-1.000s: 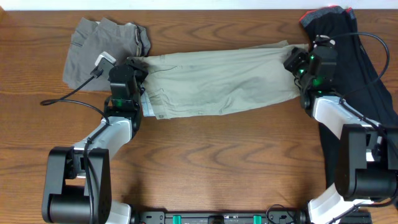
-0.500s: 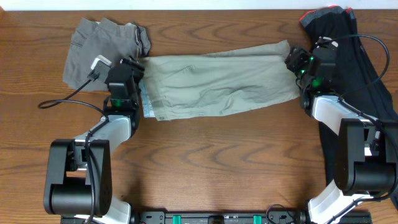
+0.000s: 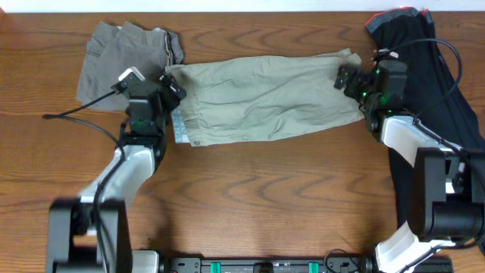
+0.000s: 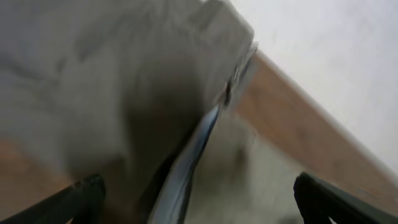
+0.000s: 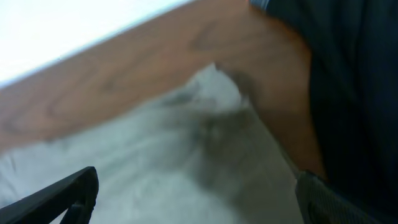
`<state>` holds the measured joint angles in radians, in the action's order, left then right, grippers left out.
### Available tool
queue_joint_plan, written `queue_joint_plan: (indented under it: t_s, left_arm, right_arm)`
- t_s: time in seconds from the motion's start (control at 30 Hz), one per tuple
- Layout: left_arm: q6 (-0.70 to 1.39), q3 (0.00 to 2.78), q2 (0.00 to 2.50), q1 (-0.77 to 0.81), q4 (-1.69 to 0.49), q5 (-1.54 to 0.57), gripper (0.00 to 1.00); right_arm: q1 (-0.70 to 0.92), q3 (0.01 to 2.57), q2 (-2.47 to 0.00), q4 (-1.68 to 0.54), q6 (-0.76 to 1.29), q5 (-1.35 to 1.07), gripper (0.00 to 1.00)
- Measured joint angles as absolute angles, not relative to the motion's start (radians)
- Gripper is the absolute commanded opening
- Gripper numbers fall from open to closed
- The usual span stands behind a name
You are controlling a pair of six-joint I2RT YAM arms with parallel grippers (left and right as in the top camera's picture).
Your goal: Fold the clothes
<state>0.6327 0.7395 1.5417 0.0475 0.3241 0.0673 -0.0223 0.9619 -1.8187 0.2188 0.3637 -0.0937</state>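
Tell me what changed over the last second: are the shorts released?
The left end effector and right end effector both opened, letting go of the khaki shorts, which lie on the table. The grey shorts and black garment stayed put.

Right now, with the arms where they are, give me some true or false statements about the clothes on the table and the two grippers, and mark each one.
1. The light khaki cotton shorts lie flat on the wooden table, between the two grippers. True.
2. The left gripper is shut on the khaki shorts. False: its jaws stand open at the waistband end.
3. The darker grey shorts lie at the far left, beside the khaki shorts. True.
4. The long black garment lies on top of the khaki shorts. False: it lies at the table's right side, under the right arm.
5. The right gripper is open. True.
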Motion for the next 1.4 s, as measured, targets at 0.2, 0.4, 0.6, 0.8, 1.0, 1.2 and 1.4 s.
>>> queue_joint_plan:
  t_s: [0.2, 0.4, 0.6, 0.8, 1.0, 1.2, 1.4]
  left_arm:
    - [0.431, 0.743, 1.390, 0.047, 0.090, -0.043, 0.98]
    - [0.289, 0.762, 1.343, 0.058, -0.083, -0.115, 0.98]
    - [0.236, 0.894, 1.411, 0.101, -0.288, -0.141, 0.98]
    - [0.226, 1.150, 1.547, 0.112, -0.620, -0.191, 0.98]
    - [0.236, 1.219, 1.575, 0.112, -0.698, -0.227, 0.98]
    - [0.238, 1.220, 1.575, 0.110, -0.745, -0.236, 0.98]
    - [0.227, 1.220, 1.575, 0.070, -0.799, -0.237, 0.98]
  right_arm:
    - [-0.022, 1.124, -1.776, -0.186, 0.147, -0.113, 0.99]
    - [-0.022, 1.259, -1.764, -0.339, 0.006, -0.143, 0.99]
    - [-0.022, 1.322, -1.764, -0.464, -0.086, -0.187, 0.99]
    - [-0.019, 1.334, -1.764, -0.543, -0.186, -0.294, 0.25]
    - [0.015, 1.335, -1.765, -0.476, -0.190, -0.382, 0.01]
    - [0.017, 1.346, -1.822, -0.405, -0.157, -0.411, 0.01]
    - [-0.020, 1.346, -1.955, -0.389, -0.138, -0.413, 0.01]
